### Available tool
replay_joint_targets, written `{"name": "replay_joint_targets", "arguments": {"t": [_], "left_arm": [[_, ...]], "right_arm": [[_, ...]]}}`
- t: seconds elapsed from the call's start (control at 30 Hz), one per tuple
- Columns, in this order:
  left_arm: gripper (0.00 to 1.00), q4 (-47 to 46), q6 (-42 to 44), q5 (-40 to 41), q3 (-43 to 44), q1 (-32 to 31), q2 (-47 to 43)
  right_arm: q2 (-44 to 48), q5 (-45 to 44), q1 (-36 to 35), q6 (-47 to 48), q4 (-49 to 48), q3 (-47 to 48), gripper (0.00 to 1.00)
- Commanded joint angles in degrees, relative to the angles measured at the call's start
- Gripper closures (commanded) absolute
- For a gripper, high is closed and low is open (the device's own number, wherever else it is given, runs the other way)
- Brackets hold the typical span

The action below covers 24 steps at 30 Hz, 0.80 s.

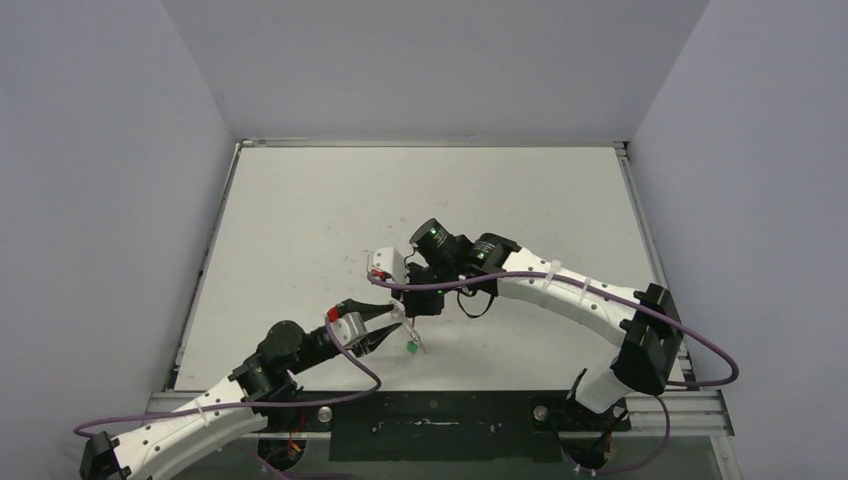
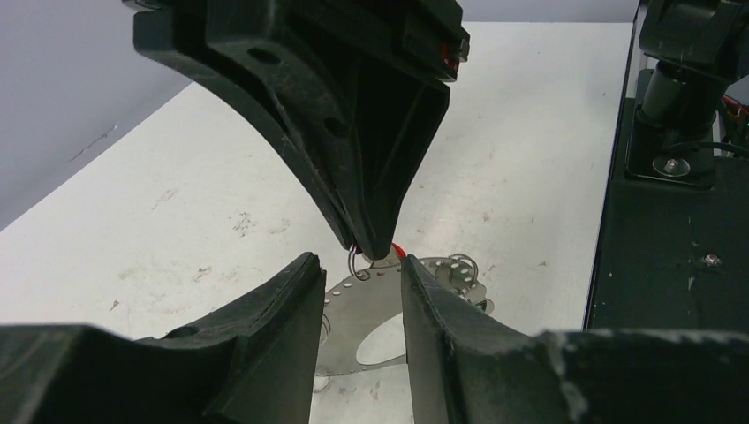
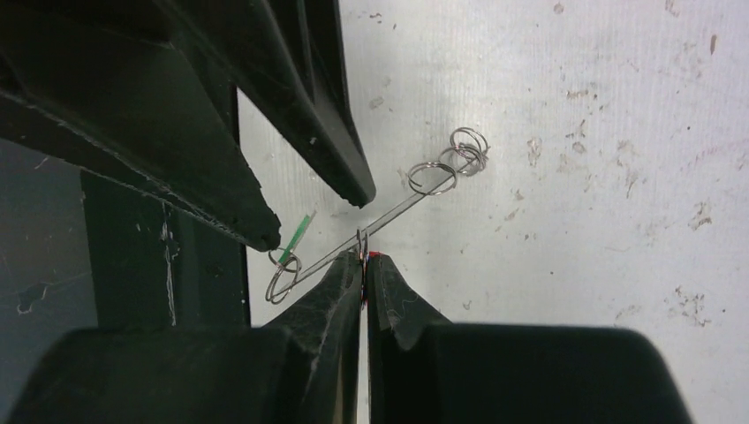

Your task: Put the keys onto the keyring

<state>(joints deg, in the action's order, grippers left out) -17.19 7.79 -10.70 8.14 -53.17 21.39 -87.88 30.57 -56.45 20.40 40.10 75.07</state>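
The keyring (image 2: 371, 309) is a flat silvery loop with small holes, off the table and seen edge-on in the right wrist view (image 3: 402, 205). My right gripper (image 3: 364, 258) is shut on a small split ring with a bit of red tag (image 3: 374, 255), right at the keyring's edge. It comes down from above in the left wrist view (image 2: 375, 247). The green tag (image 3: 297, 233) hangs at the keyring's other end, below both grippers in the top view (image 1: 411, 347). My left gripper (image 2: 358, 263) has its jaws apart, the keyring just beyond its tips. Whether it touches is unclear.
Other small split rings (image 3: 468, 141) hang at the keyring's far end. Both grippers (image 1: 398, 312) meet near the table's front edge. The black base rail (image 1: 440, 415) runs just in front of them. Grey walls enclose the white table (image 1: 430, 190).
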Motion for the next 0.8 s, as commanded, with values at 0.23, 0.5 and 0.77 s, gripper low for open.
{"name": "replay_joint_targets", "arguments": {"t": [0.23, 0.5, 0.77], "left_arm": [[0.70, 6.5, 3.7, -1.4, 6.1, 0.0, 4.5], [0.68, 5.9, 4.0, -2.5, 7.8, 0.0, 8.1], [0.75, 4.5, 3.5, -4.9, 7.8, 0.0, 9.3]], "right_arm": [[-3.1, -4.0, -2.1, 1.4, 9.5, 7.5, 1.00], [-2.7, -1.9, -3.2, 3.7, 8.5, 8.1, 1.00], [-3.0, -1.3, -4.2, 4.5, 8.2, 9.1, 1.00]]}}
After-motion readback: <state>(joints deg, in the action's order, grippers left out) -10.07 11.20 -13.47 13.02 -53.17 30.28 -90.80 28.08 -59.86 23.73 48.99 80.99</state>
